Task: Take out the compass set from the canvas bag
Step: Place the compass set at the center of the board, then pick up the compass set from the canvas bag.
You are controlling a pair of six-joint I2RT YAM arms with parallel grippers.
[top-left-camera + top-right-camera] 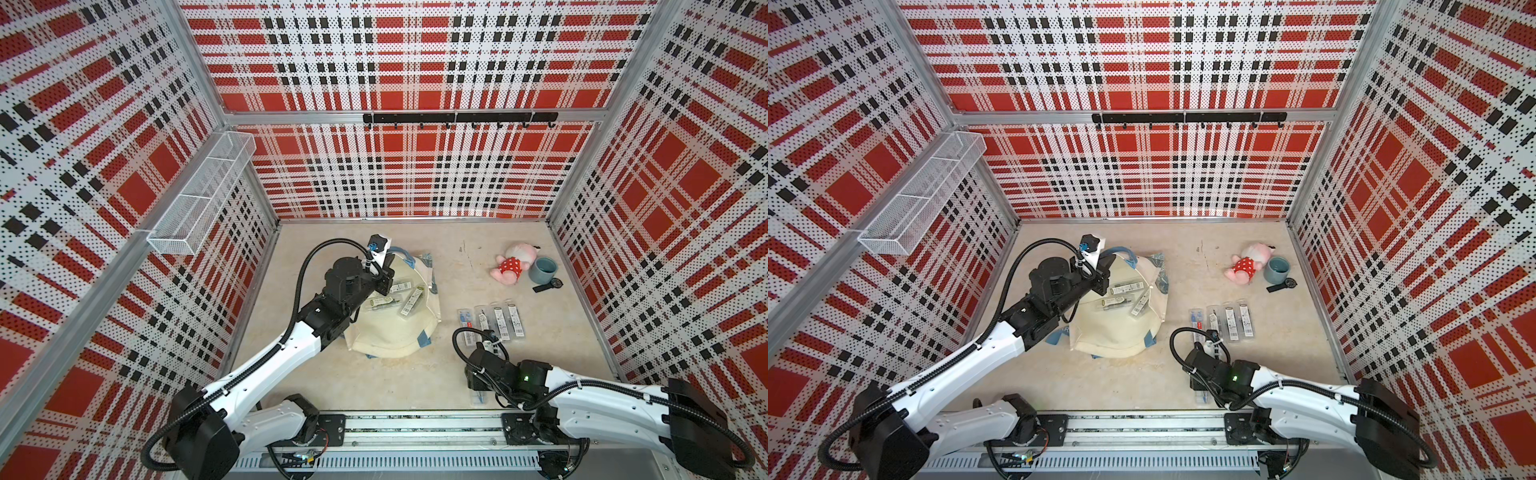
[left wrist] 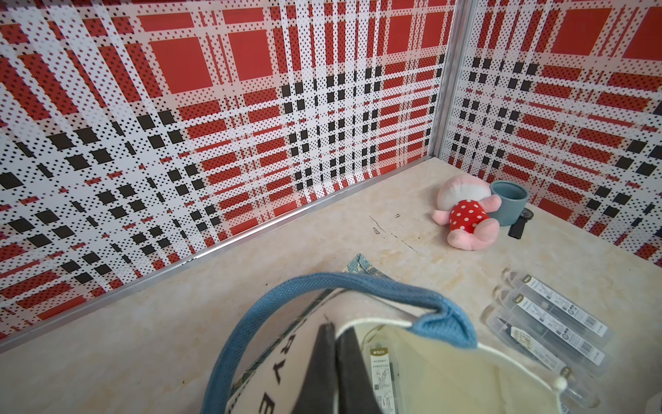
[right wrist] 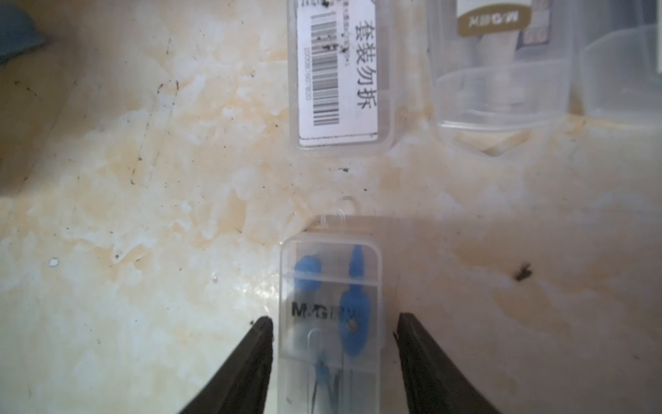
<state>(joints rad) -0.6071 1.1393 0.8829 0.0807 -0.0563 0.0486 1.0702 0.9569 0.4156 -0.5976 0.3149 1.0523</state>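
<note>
Compass sets (image 1: 409, 305), three clear cases, lie inside the bag (image 1: 386, 332) and show through its gaping mouth in both top views. The bag sits crumpled on the table (image 1: 395, 386), left of centre.

The left gripper (image 2: 336, 328) is fully closed. It looks pinched on the bag rim beside the blue handle (image 2: 322, 286), probably lifting the rim to keep the mouth open for the other arm.

Right of the bag, a row (image 1: 498, 322) of four more cases lies side by side on the table. From the tidy placement, that is likely the taken-out pile.

Nearer the front, the right gripper (image 3: 333, 319) is low over a blue set (image 3: 329, 286) that seems to lie flat on the table. Its jaws stand apart, one on each side with a sliver of gap, and hold nothing. This reads as a pick-up just short of the row.

At far right, the plush (image 1: 513, 266), cup (image 1: 544, 270) and watch (image 1: 548, 285) sit together, well apart from the work.

My read is that the task is part done, with three sets to go.
</note>
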